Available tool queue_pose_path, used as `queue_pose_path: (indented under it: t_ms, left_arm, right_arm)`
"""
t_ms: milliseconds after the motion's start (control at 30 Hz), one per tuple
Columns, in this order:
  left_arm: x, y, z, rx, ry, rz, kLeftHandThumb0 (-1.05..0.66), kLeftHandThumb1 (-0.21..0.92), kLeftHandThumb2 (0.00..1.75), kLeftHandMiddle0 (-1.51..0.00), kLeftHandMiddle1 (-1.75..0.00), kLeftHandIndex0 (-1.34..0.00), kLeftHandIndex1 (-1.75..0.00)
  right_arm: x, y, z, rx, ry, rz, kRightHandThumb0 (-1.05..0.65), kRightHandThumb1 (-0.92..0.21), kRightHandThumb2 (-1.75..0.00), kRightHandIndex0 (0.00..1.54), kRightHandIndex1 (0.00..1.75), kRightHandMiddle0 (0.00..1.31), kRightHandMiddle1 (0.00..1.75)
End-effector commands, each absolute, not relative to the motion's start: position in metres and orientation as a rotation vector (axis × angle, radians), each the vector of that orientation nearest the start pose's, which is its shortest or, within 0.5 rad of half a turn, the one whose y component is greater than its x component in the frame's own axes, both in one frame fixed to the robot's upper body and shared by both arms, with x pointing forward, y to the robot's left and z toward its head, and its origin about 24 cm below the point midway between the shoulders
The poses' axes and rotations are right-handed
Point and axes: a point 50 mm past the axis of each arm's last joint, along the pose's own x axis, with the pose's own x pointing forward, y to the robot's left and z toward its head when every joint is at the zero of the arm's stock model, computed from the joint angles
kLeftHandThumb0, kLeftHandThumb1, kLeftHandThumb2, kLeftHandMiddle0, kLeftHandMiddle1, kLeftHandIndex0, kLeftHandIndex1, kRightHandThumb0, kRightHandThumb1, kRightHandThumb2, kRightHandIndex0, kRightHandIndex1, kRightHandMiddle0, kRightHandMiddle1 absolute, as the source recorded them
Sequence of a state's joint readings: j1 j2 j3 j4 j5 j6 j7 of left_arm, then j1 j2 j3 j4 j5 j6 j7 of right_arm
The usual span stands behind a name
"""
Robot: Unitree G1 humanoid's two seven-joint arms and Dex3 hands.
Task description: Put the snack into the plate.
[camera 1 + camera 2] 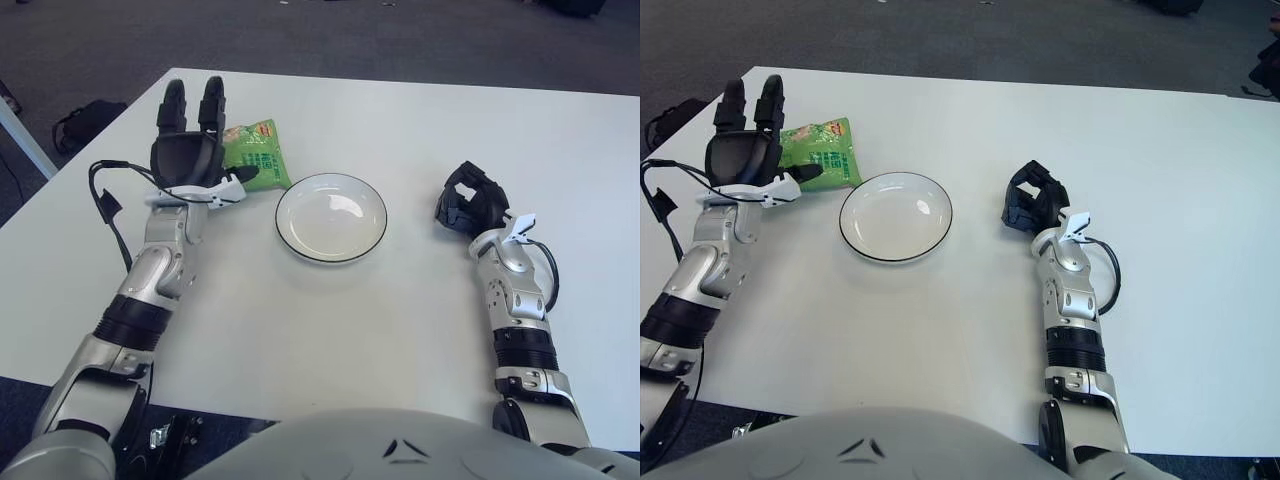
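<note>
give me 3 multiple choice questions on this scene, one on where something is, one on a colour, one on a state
1. Where is the snack?
A. on the plate
B. on the table left of the plate
C. beside the right hand

2. What colour is the snack bag?
A. green
B. red
C. blue

3. What is in the plate?
A. the snack
B. a spoon
C. nothing

Answers:
1. B: the bag lies on the table left of the plate, with the left hand over its left edge, fingers spread.
2. A: its wrapper is green.
3. C: the white dish with a dark rim shows only its bare inside, while the right hand shows curled to the right of it.
</note>
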State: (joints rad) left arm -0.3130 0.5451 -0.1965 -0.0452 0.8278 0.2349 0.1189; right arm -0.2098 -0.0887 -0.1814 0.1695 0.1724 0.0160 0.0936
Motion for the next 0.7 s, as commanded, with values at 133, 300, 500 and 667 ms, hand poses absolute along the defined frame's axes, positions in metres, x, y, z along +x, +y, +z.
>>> queue_pose_path:
  t_ms: [133, 300, 500, 667]
  left_arm:
    - [0.322, 0.21, 0.141, 1.322, -0.149, 0.079, -1.05, 0.92, 0.17, 0.0, 0.0, 0.0, 0.0]
    - [0.33, 0.21, 0.135, 1.31, -0.116, 0.024, -1.05, 0.91, 0.14, 0.0, 0.0, 0.0, 0.0]
    - [0.342, 0.211, 0.12, 1.299, -0.056, -0.019, -1.05, 0.9, 0.11, 0.0, 0.0, 0.0, 0.0]
    - [0.358, 0.217, 0.104, 1.328, -0.005, -0.038, -1.05, 0.89, 0.09, 0.0, 0.0, 0.0, 0.0]
  right_arm:
    - [0.276, -0.194, 0.029, 0.133, 0.08, -0.062, -0.47, -0.34, -1.29, 0.94, 1.75, 0.6, 1.75]
    - [0.276, -0.193, 0.029, 0.131, 0.079, -0.058, -0.47, -0.34, -1.29, 0.94, 1.75, 0.6, 1.75]
    - [0.275, -0.194, 0.029, 0.134, 0.079, -0.058, -0.47, -0.33, -1.29, 0.95, 1.75, 0.6, 1.75]
    - [0.275, -0.194, 0.029, 0.137, 0.08, -0.059, -0.48, -0.33, -1.3, 0.95, 1.75, 0.6, 1.75]
